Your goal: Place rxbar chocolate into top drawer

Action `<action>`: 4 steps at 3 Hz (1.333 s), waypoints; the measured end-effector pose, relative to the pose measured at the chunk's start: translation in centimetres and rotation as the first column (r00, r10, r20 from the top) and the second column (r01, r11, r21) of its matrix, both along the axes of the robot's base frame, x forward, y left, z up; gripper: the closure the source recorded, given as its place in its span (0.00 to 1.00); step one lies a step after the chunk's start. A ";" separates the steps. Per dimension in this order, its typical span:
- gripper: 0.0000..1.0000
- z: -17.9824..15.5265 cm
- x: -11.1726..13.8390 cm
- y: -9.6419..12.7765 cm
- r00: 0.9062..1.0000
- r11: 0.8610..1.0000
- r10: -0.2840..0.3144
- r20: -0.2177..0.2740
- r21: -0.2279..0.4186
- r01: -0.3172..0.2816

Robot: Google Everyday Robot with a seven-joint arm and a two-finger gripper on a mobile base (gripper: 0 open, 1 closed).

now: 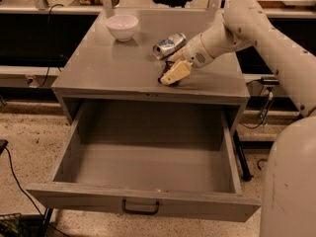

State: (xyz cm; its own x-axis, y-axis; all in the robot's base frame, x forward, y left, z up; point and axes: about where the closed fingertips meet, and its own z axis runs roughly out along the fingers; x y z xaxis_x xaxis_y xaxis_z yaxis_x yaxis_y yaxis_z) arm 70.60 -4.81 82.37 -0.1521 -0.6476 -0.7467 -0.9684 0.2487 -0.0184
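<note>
Resting low near the cabinet top's front edge: gripper (170,78), over a dark sliver, likely the rxbar chocolate (162,79), near the tipped silver-blue can (169,44). Whether clamped on the bar, cannot tell. Directly below, pulled open: top drawer (89,199). Best to confirm a firm hold, lift clear of the edge, then lower well inside.

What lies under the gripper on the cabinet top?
Under the gripper, low on the cabinet top beside the can, only a dark edge shows, probably the rxbar chocolate. The gripper covers the rest.
</note>
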 end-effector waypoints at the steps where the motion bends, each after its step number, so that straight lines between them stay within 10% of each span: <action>1: 0.72 0.4 -0.4 -0.3 1.000 1.000 0.004 0.011 0.024 -0.004; 2: 0.96 3.5 -1.6 0.2 0.998 0.991 0.054 0.037 0.124 -0.059; 4: 1.00 12.1 -9.2 1.6 0.982 0.955 0.129 0.137 0.248 -0.160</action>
